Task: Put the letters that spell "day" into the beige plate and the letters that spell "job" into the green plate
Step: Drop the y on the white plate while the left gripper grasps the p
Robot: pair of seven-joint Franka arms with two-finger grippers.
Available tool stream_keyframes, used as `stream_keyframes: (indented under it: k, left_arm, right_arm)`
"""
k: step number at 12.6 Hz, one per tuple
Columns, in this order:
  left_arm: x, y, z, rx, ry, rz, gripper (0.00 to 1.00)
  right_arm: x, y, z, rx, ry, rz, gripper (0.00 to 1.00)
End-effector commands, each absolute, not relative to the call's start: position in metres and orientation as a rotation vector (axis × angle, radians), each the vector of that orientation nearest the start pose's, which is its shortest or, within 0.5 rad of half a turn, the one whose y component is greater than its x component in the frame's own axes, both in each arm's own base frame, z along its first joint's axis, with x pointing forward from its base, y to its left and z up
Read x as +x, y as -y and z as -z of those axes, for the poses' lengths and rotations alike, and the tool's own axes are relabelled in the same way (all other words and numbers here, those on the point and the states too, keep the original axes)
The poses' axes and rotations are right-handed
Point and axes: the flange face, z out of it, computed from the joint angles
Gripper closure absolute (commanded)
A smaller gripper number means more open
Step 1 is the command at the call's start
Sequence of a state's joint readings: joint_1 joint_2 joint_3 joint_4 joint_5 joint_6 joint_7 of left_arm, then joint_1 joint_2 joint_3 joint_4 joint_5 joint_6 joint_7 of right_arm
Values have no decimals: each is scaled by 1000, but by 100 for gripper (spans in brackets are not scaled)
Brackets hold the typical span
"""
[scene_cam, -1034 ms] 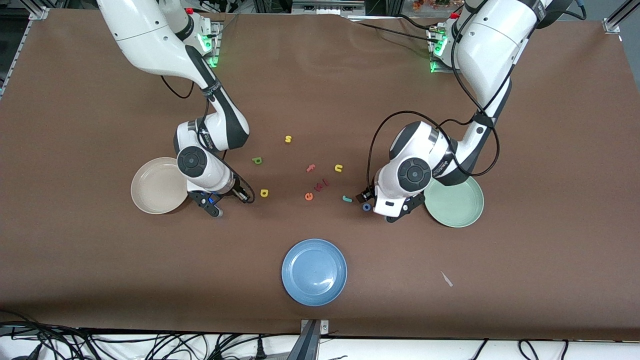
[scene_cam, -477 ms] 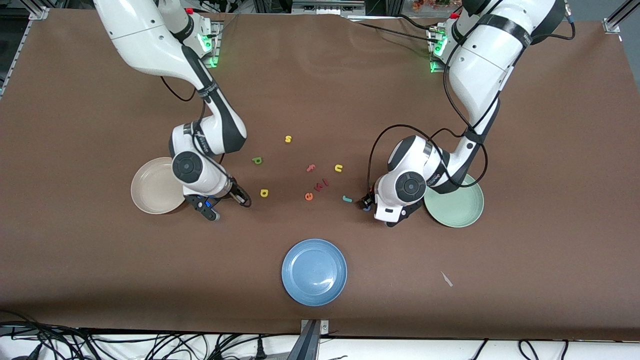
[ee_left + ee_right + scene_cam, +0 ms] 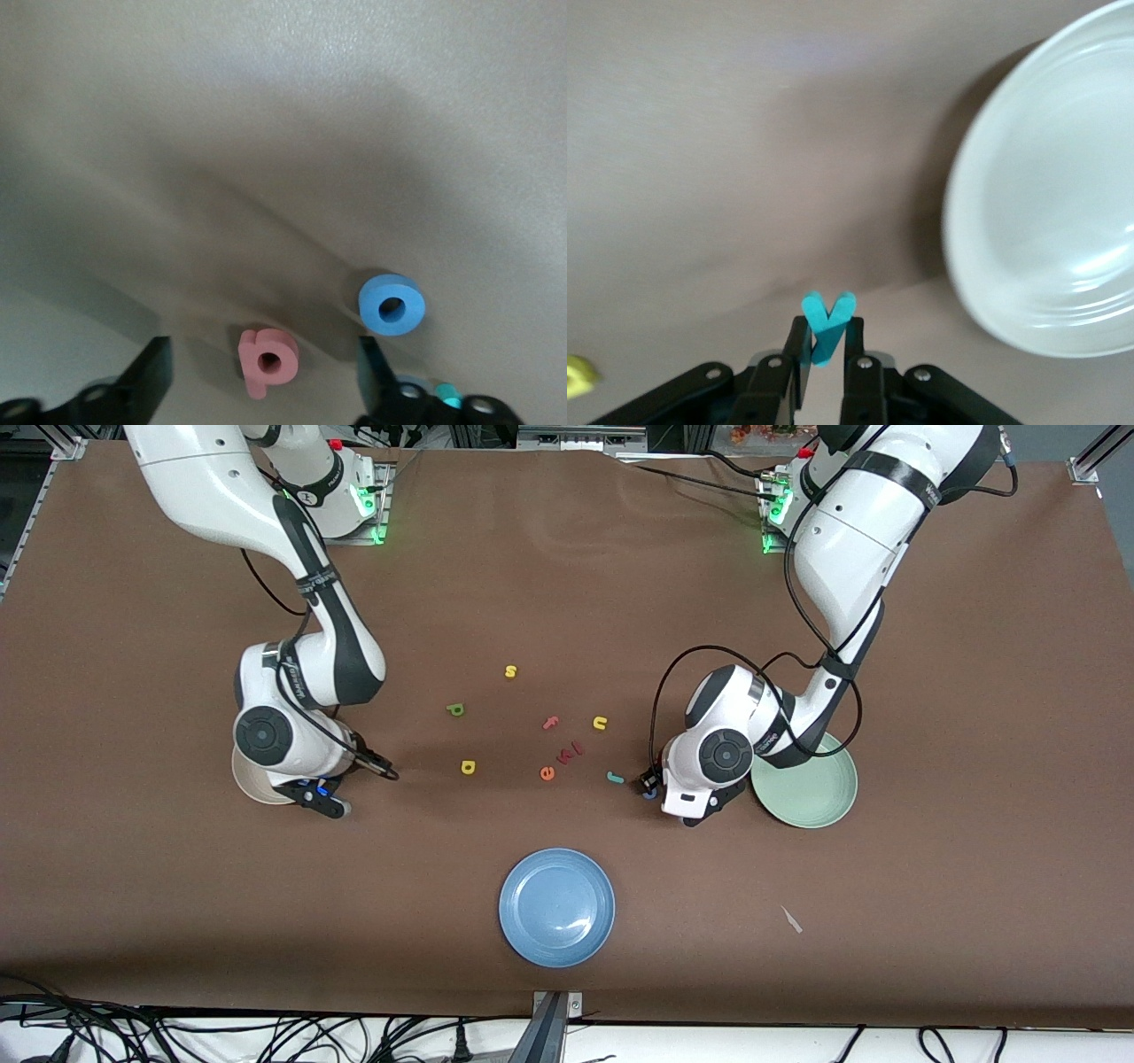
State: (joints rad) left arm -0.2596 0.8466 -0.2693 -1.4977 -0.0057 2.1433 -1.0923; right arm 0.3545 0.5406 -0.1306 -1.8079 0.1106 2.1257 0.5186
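Note:
My right gripper (image 3: 826, 341) is shut on the teal y (image 3: 828, 320) and hangs beside the rim of the beige plate (image 3: 1045, 212). In the front view its hand covers much of that plate (image 3: 246, 779). My left gripper (image 3: 263, 352) is open low over the table, with the salmon-pink b (image 3: 267, 359) lying flat between its fingers, untouched. The blue o (image 3: 391, 305) lies just outside one finger. This gripper (image 3: 652, 786) is next to the green plate (image 3: 811, 786). The teal j (image 3: 614, 778), green d (image 3: 455, 709) and yellow a (image 3: 468, 766) lie on the table.
Loose letters lie mid-table: yellow s (image 3: 510, 671), yellow u (image 3: 600, 723), pink f (image 3: 550, 723), orange e (image 3: 547, 773). A blue plate (image 3: 556, 906) sits nearer the front camera. A small white scrap (image 3: 791, 919) lies toward the left arm's end.
My right arm has carried the teal y away from the yellow a to the beige plate's edge. My left hand has shifted slightly, now hiding most of the blue o from the front camera.

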Motion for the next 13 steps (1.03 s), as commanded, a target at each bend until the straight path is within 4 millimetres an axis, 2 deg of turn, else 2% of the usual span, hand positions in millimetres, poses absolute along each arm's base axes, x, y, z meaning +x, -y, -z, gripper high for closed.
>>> stream_keyframes:
  k: [1, 2, 3, 5, 6, 7, 9, 10, 12, 13]
  left_arm:
    - [608, 327, -169, -2963, 985, -412, 58]
    - [608, 327, -170, -2964, 985, -410, 65]
    - [609, 326, -170, -2963, 988, -413, 77]
    - [608, 325, -168, -2958, 985, -418, 89]
    - [608, 325, -170, -2959, 985, -416, 94]
    - [608, 326, -174, -2962, 982, -412, 96]
    - [607, 324, -194, -2943, 966, -428, 95]
    - [607, 320, -211, -2928, 956, -438, 95]
    - [608, 314, -234, -2915, 931, -445, 95]
    - [611, 305, -245, -2904, 921, -442, 95]
  right_arm:
    - [577, -92, -244, -3162, -373, -337, 100]
    - [571, -71, -239, -3169, -286, -312, 100]
    - [569, -56, -234, -3177, -226, -288, 100]
    - [569, -33, -224, -3190, -113, -269, 100]
    - [570, -29, -221, -3190, -49, -279, 65]
    - [572, -29, -222, -3181, -80, -275, 1]
    - [580, -43, -233, -3179, -179, -244, 0]
    - [585, -64, -238, -3174, -234, -227, 0]
    - [592, -106, -239, -3165, -297, -200, 0]
    - [594, -124, -235, -3159, -322, -200, 0]
